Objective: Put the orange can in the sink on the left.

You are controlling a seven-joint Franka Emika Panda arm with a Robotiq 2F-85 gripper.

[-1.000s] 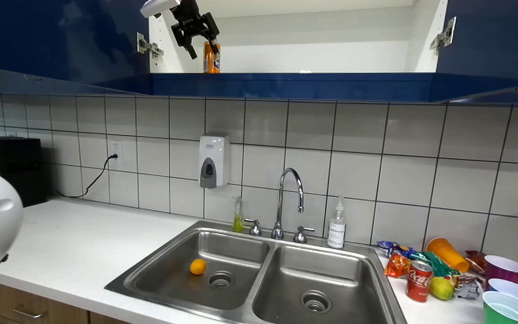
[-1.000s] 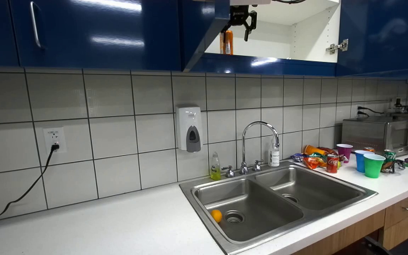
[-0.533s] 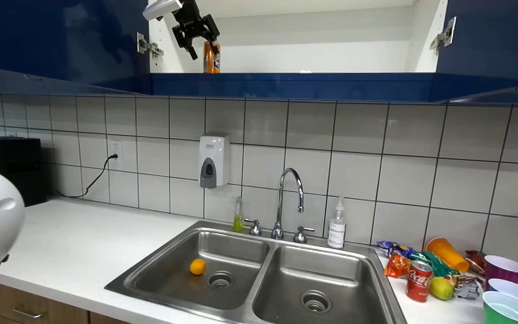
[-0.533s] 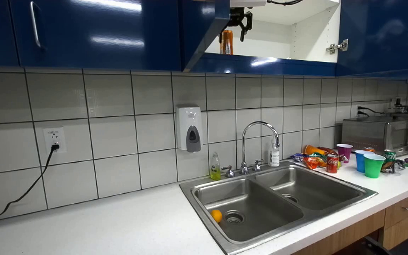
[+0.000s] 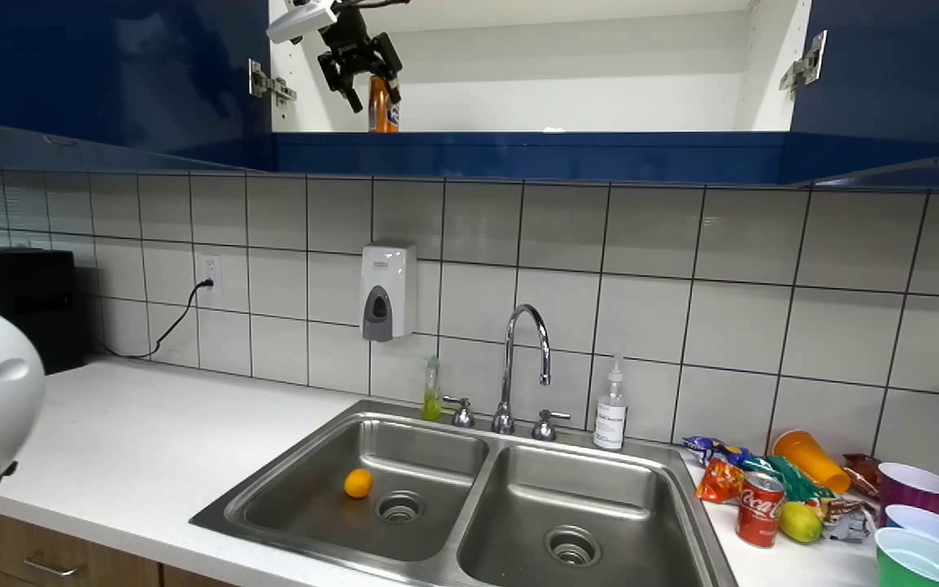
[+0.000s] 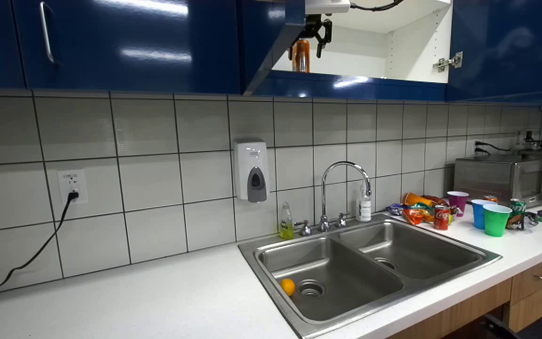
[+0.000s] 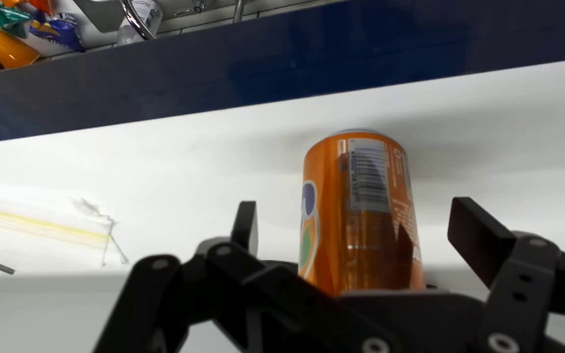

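The orange can [image 7: 361,211] stands upright on the white cabinet shelf above the counter, near the shelf's blue front edge. In the wrist view my gripper [image 7: 356,220] is open, one finger on each side of the can, with a gap showing on both sides. Its palm hides the can's near end. Both exterior views show the gripper [image 5: 376,101] pointing down over the upper part of the can [image 6: 301,61]. Below and to the right lies the sink's left basin [image 5: 425,444], steel grey, with a small round orange fruit [image 5: 358,483] inside.
A blue cabinet door [image 6: 271,42] hangs open beside the arm, and the blue shelf edge [image 5: 535,155] runs below the can. A faucet [image 5: 510,367] rises behind the basins. Cups, wrappers and a red can [image 5: 760,509] crowd the counter right of the sink.
My gripper has kept its height around the can, drifting slightly right in one exterior view and left in another. Its jaws have stayed open and the can has not moved.
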